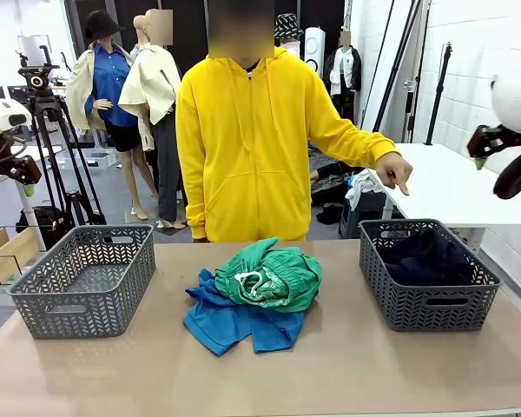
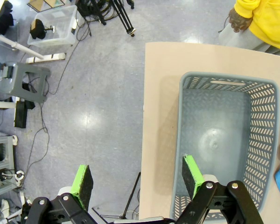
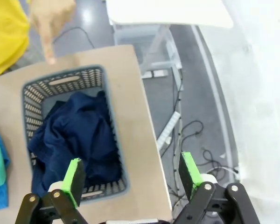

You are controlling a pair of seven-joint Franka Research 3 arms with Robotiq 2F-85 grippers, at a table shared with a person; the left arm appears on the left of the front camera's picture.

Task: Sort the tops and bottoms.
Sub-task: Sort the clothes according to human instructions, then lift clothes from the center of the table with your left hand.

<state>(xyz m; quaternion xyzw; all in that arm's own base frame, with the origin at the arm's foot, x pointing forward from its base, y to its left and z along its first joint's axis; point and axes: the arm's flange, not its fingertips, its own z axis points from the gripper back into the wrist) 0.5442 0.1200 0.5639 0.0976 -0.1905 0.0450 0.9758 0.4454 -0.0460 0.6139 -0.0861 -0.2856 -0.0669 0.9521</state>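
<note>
Beige table [image 1: 347, 369] below: left gripper [image 2: 136, 179] spread wide (gripping nothing), right gripper [image 3: 131, 175] likewise spread and empty.

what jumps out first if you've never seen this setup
The bright green shorts heaped on a blue shirt at the middle of the table catch the eye first. Behind them a person in a yellow hoodie points a hand down toward the right grey basket, which holds a dark navy garment.

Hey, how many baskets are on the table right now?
2. The left basket stands at the table's left end; the right basket, at the right end, holds a navy garment. None seems hidden.
</note>
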